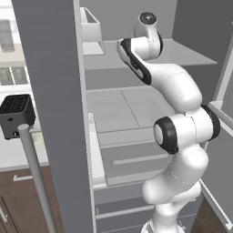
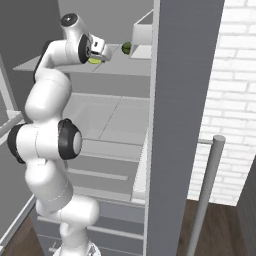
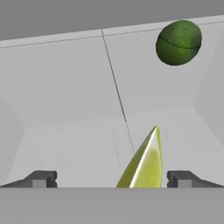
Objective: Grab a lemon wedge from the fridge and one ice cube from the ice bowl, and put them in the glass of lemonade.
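Nearest the hand camera, the lemon wedge (image 3: 144, 164) stood between the two dark fingertips (image 3: 41, 178) of the claw (image 3: 111, 179), its pointed end up and its pale yellow-green face turned toward the right fingertip. The fingertips stood wide apart, one on each side of the wedge, with open space between each tip and the fruit, so nothing was gripped. The wedge lay on a pale grey shelf (image 3: 74, 144) inside the fridge (image 1: 54, 91), and a thin dark seam ran across the shelf from its rear edge toward the wedge. Farther back and to the right in that view, a round dark green fruit (image 3: 178, 42) sat near the rear corner of the same compartment, well apart from the wedge. In the left base view, a black toaster (image 1: 16, 113) stood on the counter (image 1: 18, 154) at the far left, beyond the edge of the open grey fridge door, whose slim bar handle (image 1: 36, 177) rose in the foreground. To its right, the white arm (image 1: 182, 132) reached up into the upper compartment. In the right base view, the claw (image 2: 97, 54) was at the upper shelf with a bit of yellow-green wedge (image 2: 94, 60) showing just beneath it, the green fruit (image 2: 126, 48) just beside a pale bin (image 2: 142, 35) farther right, and a white brick wall (image 2: 232, 100) beyond the other door.
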Tool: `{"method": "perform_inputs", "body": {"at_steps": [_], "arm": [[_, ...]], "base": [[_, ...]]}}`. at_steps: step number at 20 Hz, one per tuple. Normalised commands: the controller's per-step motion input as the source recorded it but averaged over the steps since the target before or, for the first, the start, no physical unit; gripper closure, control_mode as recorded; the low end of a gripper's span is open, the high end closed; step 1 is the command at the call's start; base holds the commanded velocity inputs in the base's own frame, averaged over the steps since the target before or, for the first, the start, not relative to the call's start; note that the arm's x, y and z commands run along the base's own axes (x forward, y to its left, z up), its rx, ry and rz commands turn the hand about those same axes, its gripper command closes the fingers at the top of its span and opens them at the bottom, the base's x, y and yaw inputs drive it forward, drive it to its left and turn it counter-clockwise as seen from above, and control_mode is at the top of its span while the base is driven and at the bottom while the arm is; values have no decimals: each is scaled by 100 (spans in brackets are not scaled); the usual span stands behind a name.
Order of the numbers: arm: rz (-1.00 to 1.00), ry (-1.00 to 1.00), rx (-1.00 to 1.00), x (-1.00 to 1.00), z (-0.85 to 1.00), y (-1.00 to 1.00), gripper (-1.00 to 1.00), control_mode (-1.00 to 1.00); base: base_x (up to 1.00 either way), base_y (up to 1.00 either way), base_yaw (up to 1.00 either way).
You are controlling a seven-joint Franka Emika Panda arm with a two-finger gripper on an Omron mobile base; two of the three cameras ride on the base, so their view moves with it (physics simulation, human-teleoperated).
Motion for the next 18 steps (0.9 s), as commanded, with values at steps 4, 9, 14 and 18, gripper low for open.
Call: {"method": "perform_inputs", "body": {"at_steps": [4,9,14,18], "arm": [[0,1,0,0,0,0,-100,-100],[0,0,0,-1,-4,0,-100,-100],[-3,0,0,0,-18,0,-100,-100],[-5,0,0,-1,-29,0,-100,-100]], "base": [[0,0,0],[0,0,0],[0,0,0],[0,0,0]]}}
